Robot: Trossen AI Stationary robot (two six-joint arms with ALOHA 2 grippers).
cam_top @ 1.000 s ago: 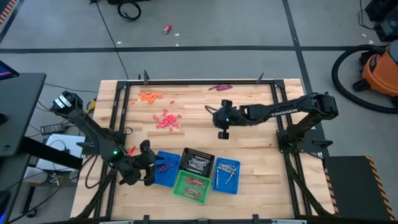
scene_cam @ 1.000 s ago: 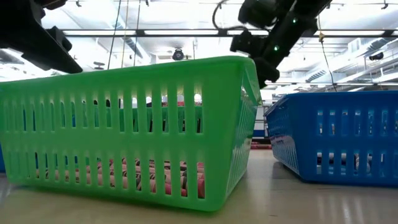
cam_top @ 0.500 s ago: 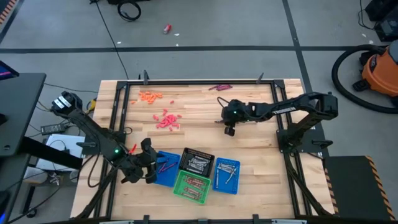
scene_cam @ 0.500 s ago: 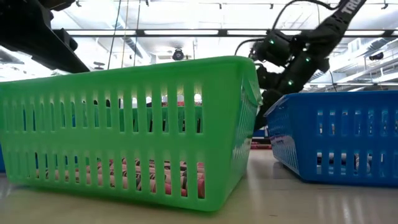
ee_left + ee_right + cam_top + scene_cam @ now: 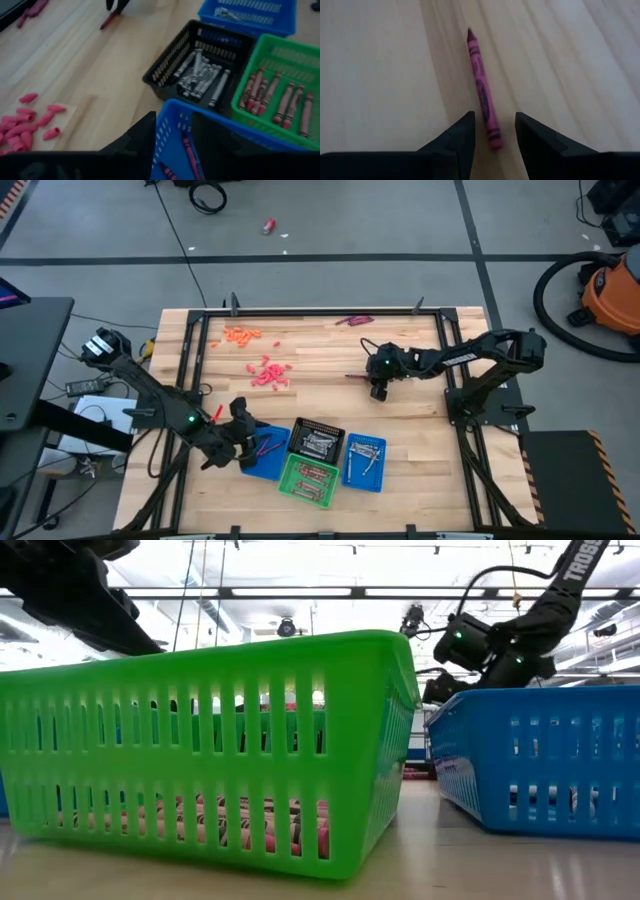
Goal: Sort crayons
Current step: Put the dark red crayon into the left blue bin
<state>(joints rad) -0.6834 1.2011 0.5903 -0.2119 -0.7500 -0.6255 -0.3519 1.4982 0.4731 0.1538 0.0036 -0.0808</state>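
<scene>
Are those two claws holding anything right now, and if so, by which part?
Nothing is held. The right gripper hangs open over a magenta crayon lying on the table; the left gripper is open and empty above a blue basket.

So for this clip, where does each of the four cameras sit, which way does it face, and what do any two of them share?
High view: overhead, straight down on the table; both arms show.
Low view: table height, level past the green basket; right arm at upper right.
Left wrist view: over the baskets, own fingers at the bottom, open.
Right wrist view: down at the tabletop; open right end effector straddles a magenta crayon.
Shared: left wrist and low views both see the green basket and its reddish crayons.
</scene>
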